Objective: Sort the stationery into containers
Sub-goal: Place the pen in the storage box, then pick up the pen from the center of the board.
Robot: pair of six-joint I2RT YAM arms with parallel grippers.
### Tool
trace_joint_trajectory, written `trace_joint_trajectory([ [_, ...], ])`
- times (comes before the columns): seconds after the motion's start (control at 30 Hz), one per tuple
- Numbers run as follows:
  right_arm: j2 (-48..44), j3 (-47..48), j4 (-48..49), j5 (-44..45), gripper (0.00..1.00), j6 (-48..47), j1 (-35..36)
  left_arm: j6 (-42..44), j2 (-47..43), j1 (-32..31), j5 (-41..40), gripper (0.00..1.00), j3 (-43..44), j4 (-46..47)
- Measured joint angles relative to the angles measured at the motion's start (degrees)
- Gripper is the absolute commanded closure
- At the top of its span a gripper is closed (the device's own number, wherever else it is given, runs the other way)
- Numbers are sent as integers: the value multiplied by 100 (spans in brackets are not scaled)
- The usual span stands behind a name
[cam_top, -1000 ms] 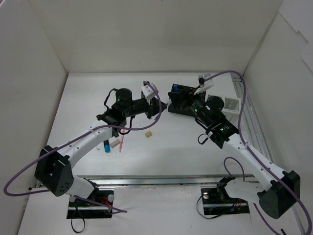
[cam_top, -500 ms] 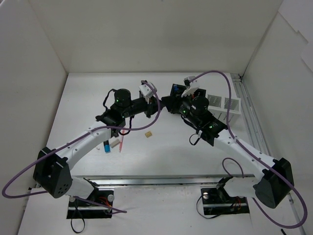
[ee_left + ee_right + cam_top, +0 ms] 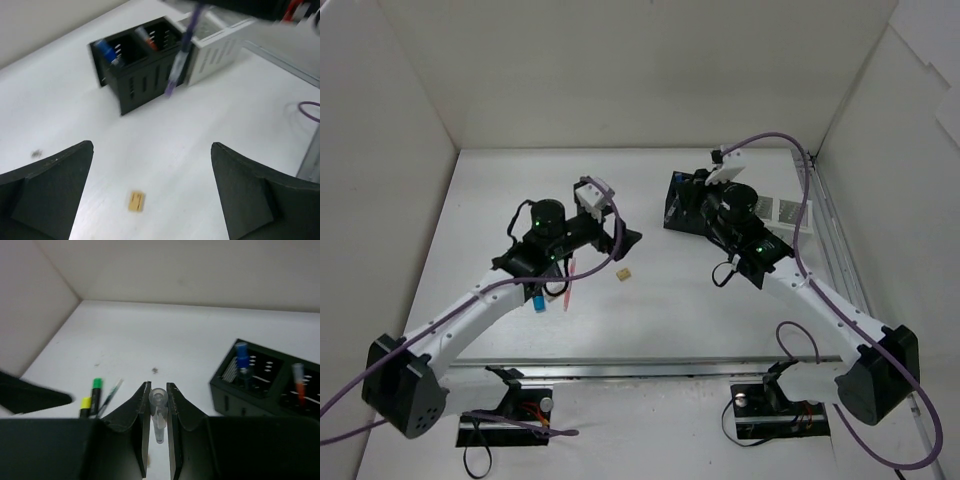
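Note:
My right gripper [image 3: 159, 387] is shut on a thin purple pen with a clear cap [image 3: 159, 410], seen end-on between its fingers. From the left wrist view the same pen [image 3: 179, 55] hangs upright in front of the black organizer [image 3: 135, 65], next to the white slatted organizer [image 3: 215, 45]. In the top view the right gripper [image 3: 698, 218] hovers by the black organizer [image 3: 678, 205]. My left gripper [image 3: 620, 240] stands wide open and empty [image 3: 152, 150] above the table, with a beige eraser [image 3: 136, 200] just below it.
The black organizer [image 3: 260, 385] holds a blue-capped item [image 3: 242, 355] and a red-tipped one [image 3: 298, 375]. A green and yellow highlighter [image 3: 92, 395] and a thin pen [image 3: 110, 392] lie on the table to the left. A blue highlighter [image 3: 538, 300] and pink pen [image 3: 568, 285] lie under the left arm.
The left gripper has opened and drawn back left, away from the organizers. The right gripper has closed on the pen and stays by the black organizer.

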Motion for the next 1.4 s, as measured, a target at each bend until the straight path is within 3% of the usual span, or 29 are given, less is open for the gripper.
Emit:
trace_joint_trajectory([
  [0.3, 83, 339, -269, 1250, 100, -1038, -1185, -1054, -1493, 577, -1620, 1, -1631, -1001],
  [0.53, 1137, 1084, -142, 1224, 100, -1364, -1884, -1644, -1615, 758, -2179, 0, -2343, -1690],
  [0.73, 2129, 1165, 2, 1178, 97, -1471, -2004, -1845, -1386, 960, -2310, 1, -2490, -1692],
  [0.9, 2441, 1163, -37, 1235, 67, -1434, -2024, -1906, -852, 1021, -2306, 1, -2490, -1631],
  [0.93, 2441, 1163, -63, 1244, 47, -1377, -2028, -1906, -754, 1021, -2306, 0, -2490, -1606],
  [1.03, 2378, 1158, -157, 1163, 18, -1178, -2037, -1902, -509, 1021, -2306, 0, -2490, -1458],
  [1.1, 2271, 1097, -232, 1003, 5, -1047, -2037, -1875, -352, 1021, -2306, 2, -2479, -1346],
  [1.27, 1436, 538, -431, 588, 2, -658, -2037, -1749, 313, 1021, -2306, 19, -2149, -1217],
  [1.4, 509, 46, -439, 337, 2, -396, -2035, -1641, 728, 1021, -2374, 23, -1823, -1200],
])
